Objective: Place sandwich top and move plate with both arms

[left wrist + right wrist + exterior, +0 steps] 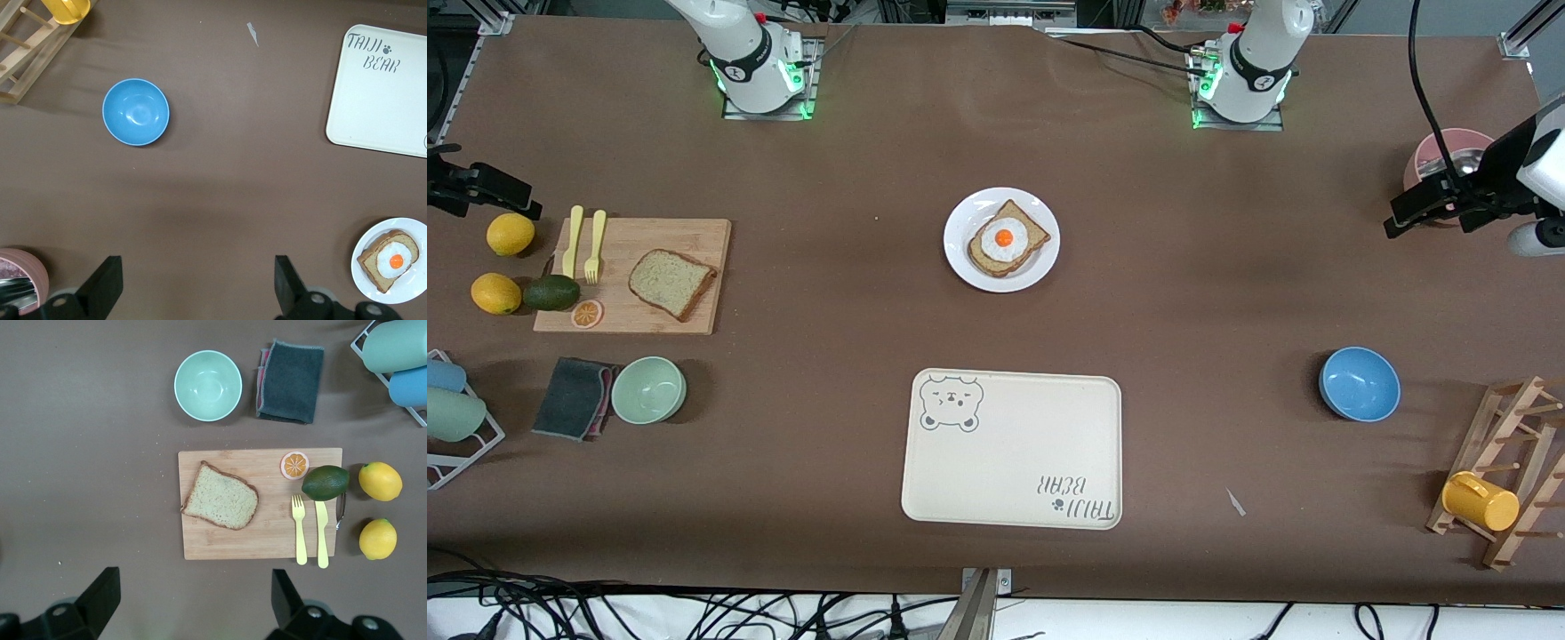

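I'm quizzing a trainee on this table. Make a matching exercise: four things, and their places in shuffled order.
Things:
1. bread
2. egg toast
3. cup
4. cloth

Places:
A. on the wooden rack
B. beside the green bowl
C. on the board
D. on the plate

Pairs: 1-C, 2-D, 3-A, 4-B
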Available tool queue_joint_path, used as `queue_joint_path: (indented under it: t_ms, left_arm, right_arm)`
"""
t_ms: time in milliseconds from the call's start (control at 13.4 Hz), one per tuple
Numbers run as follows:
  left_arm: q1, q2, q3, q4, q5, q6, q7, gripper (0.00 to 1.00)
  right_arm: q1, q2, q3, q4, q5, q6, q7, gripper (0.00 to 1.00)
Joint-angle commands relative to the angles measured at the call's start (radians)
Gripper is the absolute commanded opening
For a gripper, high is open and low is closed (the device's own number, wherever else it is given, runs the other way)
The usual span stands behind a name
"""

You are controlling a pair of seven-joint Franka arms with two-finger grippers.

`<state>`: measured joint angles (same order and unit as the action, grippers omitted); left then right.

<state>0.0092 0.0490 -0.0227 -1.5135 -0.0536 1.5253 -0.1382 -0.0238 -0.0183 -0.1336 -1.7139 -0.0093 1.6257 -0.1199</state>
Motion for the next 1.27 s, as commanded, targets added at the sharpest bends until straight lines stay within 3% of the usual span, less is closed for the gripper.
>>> queue_joint_path:
  t_ms: [0,1196]
  left_arm:
    - [0.006,-0.005,-0.002,0.013,-0.026,-0.019,0.012,1.0]
    - [0.006,-0.008,-0.006,0.013,-0.028,-0.025,0.008,1.0]
  right_arm:
    - [0.002,-0.005,0.003,0.011,-0.012,0.011,-0.006,1.0]
    - [0.005,0.015,0.003,0.025,-0.021,-0.05,-0.006,1.0]
